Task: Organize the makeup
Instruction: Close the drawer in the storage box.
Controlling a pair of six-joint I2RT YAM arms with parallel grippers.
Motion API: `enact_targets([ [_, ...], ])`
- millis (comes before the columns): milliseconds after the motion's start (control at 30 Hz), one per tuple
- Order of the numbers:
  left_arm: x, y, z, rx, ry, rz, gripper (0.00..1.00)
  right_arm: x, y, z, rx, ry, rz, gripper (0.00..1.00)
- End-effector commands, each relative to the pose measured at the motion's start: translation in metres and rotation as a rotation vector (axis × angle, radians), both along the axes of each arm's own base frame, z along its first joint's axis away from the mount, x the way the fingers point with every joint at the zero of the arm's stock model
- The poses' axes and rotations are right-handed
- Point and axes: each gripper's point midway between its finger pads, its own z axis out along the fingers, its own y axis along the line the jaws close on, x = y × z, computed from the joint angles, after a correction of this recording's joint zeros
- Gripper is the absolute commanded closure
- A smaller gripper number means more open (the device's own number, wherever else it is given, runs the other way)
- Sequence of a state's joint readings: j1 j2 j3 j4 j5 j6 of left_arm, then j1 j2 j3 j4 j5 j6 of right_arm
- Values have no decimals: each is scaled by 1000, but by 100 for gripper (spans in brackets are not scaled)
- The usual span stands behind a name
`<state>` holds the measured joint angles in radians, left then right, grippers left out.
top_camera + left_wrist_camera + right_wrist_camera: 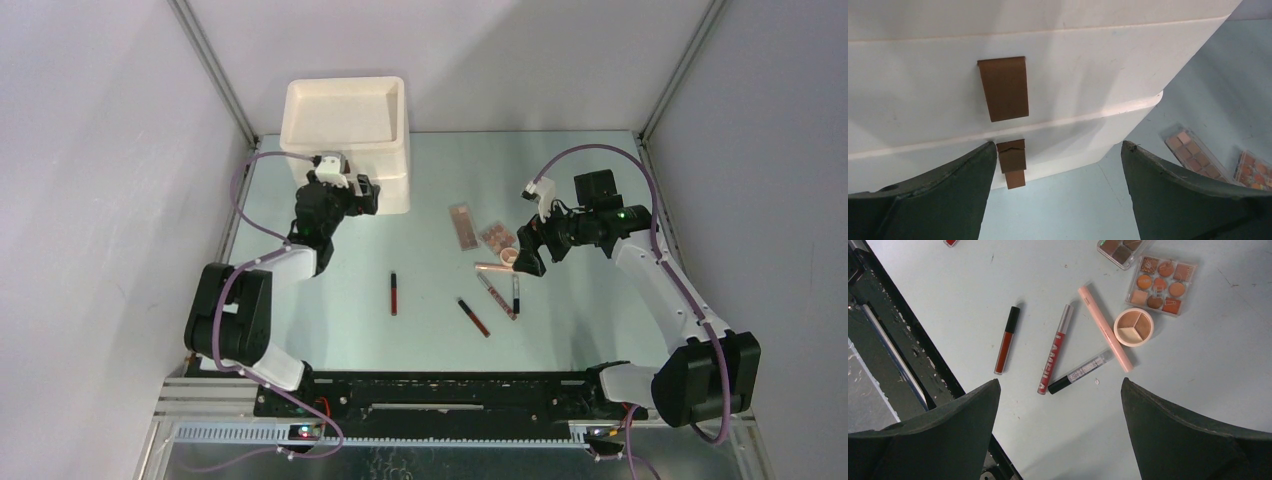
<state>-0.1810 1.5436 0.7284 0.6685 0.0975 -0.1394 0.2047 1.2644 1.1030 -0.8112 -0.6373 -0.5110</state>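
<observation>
Dark-green left tool (1058,150) spread wide, empty, close against front of cream box (1073,75), level with its three brown handles (1003,87). Right tool (1060,385) likewise spread, gripping nothing, hovering above tabletop (420,340) well right of box. Makeup all loose on tabletop right of box: long palette (463,226) nearest it, then square palette (1160,285), then round compact (1133,327) just beside pink stick (1105,330). Farther from box, toward arm bases, three tubes: clear with black cap (1080,372), red with silver cap (1055,356), dark-red (1006,340). Fourth tube (394,293) alone, straight out from box front.
</observation>
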Motion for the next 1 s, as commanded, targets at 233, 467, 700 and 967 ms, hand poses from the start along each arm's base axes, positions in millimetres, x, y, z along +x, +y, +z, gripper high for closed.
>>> enact_targets([
  [233,-38,16,64,40,-95,26,1,-1,2,1,-1,-10,17,0],
  [467,-38,29,84,95,-82,83,2,-2,3,3,3,-16,18,0],
  [700,-22,33,88,114,-69,114,10,-2,3,3,4,-16,19,0],
  [967,4,28,81,130,-40,109,18,-2,2,3,2,-16,18,0],
])
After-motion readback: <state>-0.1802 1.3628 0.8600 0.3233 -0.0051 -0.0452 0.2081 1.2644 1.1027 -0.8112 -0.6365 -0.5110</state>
